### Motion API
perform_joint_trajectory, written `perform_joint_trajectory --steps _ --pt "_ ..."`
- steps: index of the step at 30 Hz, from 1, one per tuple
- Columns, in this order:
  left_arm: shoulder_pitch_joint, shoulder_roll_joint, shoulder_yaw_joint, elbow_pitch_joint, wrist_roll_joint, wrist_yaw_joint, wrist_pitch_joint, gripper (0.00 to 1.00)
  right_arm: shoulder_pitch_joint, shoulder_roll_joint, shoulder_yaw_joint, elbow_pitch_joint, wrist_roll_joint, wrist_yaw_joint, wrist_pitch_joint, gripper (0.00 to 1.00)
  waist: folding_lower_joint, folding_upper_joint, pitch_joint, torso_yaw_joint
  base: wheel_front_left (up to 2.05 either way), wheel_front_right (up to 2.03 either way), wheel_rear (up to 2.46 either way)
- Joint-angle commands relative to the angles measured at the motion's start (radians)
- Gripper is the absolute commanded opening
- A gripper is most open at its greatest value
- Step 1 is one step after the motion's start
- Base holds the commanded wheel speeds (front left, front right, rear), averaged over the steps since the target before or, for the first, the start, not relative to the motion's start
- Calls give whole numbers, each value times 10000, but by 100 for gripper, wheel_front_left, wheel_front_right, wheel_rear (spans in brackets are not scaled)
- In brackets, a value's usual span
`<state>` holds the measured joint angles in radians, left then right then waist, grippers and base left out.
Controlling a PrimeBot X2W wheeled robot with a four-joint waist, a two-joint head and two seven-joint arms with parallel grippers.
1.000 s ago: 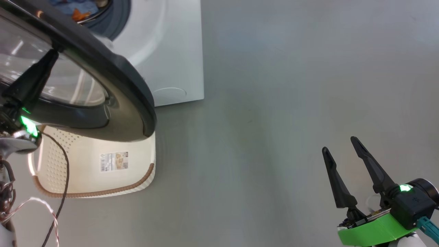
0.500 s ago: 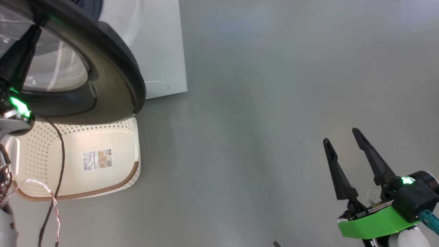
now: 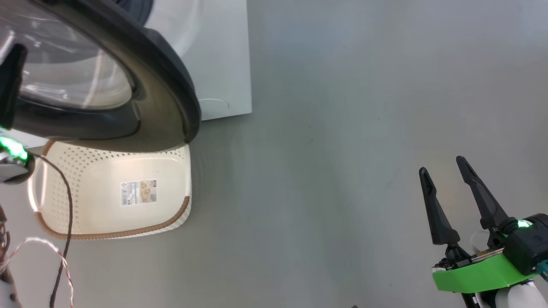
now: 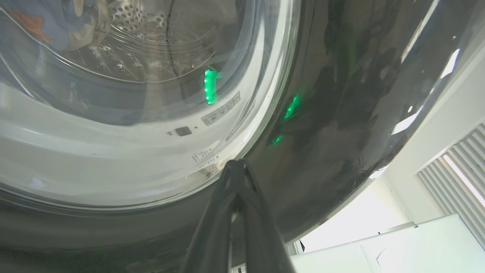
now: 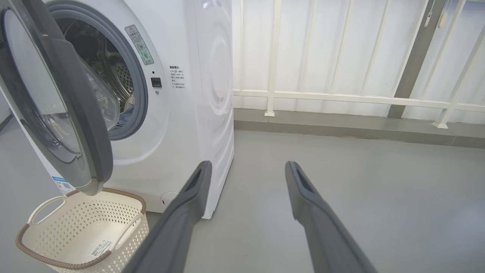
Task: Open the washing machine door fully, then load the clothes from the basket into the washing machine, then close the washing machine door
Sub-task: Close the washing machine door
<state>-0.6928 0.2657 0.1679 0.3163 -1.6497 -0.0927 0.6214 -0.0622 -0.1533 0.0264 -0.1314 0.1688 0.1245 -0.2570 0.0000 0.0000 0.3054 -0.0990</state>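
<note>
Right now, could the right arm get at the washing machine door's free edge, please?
Probably yes: the right gripper hangs with jaws open, and only bare floor lies between it and the washing machine door.

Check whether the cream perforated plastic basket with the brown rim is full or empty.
Empty. The cream perforated basket shows a bare bottom with a paper label and nothing else inside.

A laundry area: washing machine [image 5: 189, 94], basket [image 5: 81, 222], grey floor [image 5: 341, 182], white railing [image 5: 341, 99].
</note>
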Motion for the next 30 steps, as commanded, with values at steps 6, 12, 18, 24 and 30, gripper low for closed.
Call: perform_joint_trajectory --steps 6,12,18,24,30 --pt "782 244 779 -1010 263 -304 -783 100 64 21 31 -273 -131 62 -48 100 0 0 -317 419 0 0 0" --pt "1709 -198 1146 -1724 670 -351 -1723 100 225 38 -8 -279 -169 62 -48 100 0 0 -643 687 0 0 0" --pt "2403 -411 1183 -2444 1428 -367 -2467 100 378 -4 -10 -261 -216 62 -48 100 0 0 -945 902 0 0 0" --pt "3099 -209 950 -3704 3648 -376 -3889 100 533 -61 -7 -258 -278 62 -48 100 0 0 -1297 1043 0 0 0" --pt "4622 139 5 -5103 8375 -75 -6081 100 731 -143 54 -264 -365 62 -48 100 0 0 -1746 1137 0 0 0"
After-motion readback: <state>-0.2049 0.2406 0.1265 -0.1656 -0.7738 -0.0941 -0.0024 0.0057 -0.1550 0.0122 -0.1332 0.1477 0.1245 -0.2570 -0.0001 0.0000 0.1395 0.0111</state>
